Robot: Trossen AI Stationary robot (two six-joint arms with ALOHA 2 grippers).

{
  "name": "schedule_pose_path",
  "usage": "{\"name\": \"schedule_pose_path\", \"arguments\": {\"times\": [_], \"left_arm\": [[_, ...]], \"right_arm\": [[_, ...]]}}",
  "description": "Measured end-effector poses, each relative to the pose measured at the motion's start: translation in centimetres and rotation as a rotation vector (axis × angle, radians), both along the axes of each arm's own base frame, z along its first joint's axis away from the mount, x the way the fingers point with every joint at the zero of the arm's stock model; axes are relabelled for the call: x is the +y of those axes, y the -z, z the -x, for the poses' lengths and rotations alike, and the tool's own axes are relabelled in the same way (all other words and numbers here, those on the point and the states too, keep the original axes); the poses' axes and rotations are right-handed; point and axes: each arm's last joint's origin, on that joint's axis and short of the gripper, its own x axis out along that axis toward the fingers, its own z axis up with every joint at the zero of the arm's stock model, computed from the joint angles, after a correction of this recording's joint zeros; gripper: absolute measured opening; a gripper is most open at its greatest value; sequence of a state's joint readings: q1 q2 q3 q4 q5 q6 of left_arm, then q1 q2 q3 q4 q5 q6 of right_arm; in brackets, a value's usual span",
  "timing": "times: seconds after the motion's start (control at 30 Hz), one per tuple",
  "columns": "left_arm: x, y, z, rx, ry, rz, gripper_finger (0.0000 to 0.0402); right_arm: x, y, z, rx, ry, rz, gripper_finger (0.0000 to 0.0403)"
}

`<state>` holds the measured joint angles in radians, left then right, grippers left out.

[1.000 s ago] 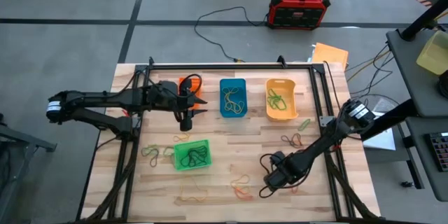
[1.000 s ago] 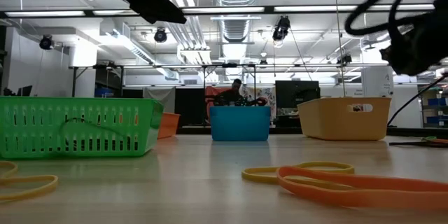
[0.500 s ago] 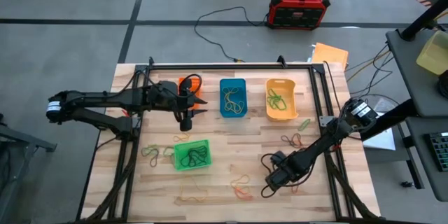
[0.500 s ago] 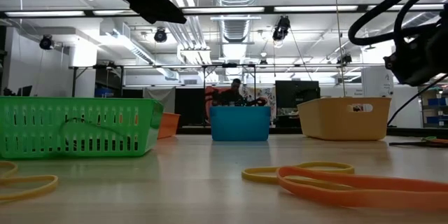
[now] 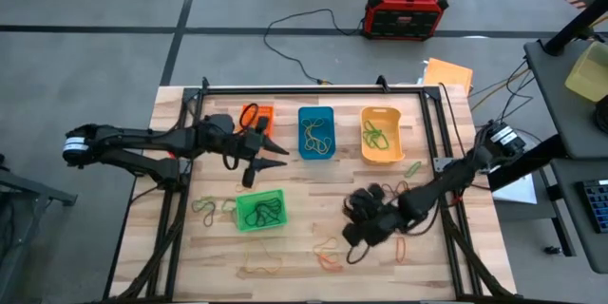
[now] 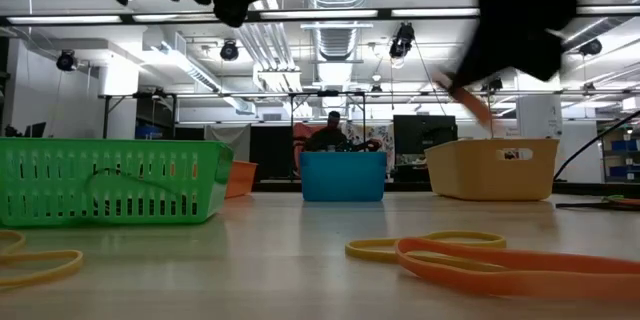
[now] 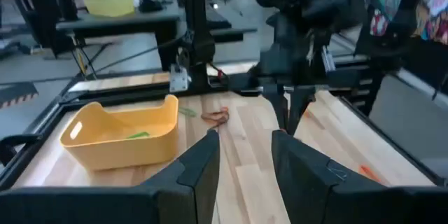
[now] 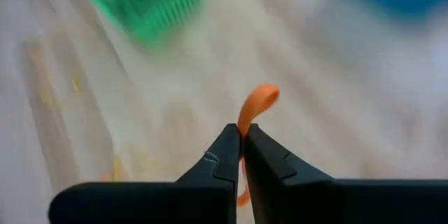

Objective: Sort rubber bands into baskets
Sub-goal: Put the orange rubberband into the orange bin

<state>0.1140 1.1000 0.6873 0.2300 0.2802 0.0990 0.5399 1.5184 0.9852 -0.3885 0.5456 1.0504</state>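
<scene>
- Right wrist view: right gripper (image 8: pixel 241 147) fingers clamped on an orange rubber band (image 8: pixel 256 105), near the desk's front-right.
- Band looks light and floppy; pinch one strand.
- Left gripper (image 7: pixel 241 157), fingers apart, hovers near the orange basket (image 5: pixel 263 114).

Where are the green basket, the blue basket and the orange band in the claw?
green basket (image 5: pixel 259 211): high view, on its inside, amid the bands.
blue basket (image 5: pixel 315 132): high view, on its inside.
orange band (image 8: pixel 256 103): right wrist view, on the loop above the shut fingers.

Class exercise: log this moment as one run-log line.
right gripper: shut on orange rubber band | left gripper: open, empty, beside blue basket
</scene>
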Motion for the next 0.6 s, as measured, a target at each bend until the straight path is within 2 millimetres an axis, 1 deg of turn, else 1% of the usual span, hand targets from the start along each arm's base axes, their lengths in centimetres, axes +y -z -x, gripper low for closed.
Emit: {"name": "schedule_pose_path", "arguments": {"times": [0.07, 0.2, 0.37, 0.47, 0.6], "left_arm": [[-0.1, 0.7, 0.1, -0.036, 0.002, 0.011, 0.0116], [-0.5, 1.7, 0.4, -0.087, 0.009, 0.061, 0.0116], [-0.9, 2.8, 0.7, -0.062, 0.018, 0.128, 0.0116], [-1.2, 3.3, 0.8, -0.04, 0.026, 0.148, 0.0123], [-1.5, 3.6, 0.9, -0.027, 0.036, 0.16, 0.015]], "right_arm": [[-0.5, -1.1, -1.2, -0.097, -0.085, 0.123, 0.0009], [-1.8, -2.8, -3.4, -0.225, -0.236, 0.319, 0.0009], [-4.2, -4.1, -5.4, -0.299, -0.367, 0.546, 0.0009], [-5.6, -4.8, -6.3, -0.36, -0.425, 0.603, 0.0009], [-7.4, -5.1, -7.3, -0.409, -0.499, 0.656, 0.0009]]}}
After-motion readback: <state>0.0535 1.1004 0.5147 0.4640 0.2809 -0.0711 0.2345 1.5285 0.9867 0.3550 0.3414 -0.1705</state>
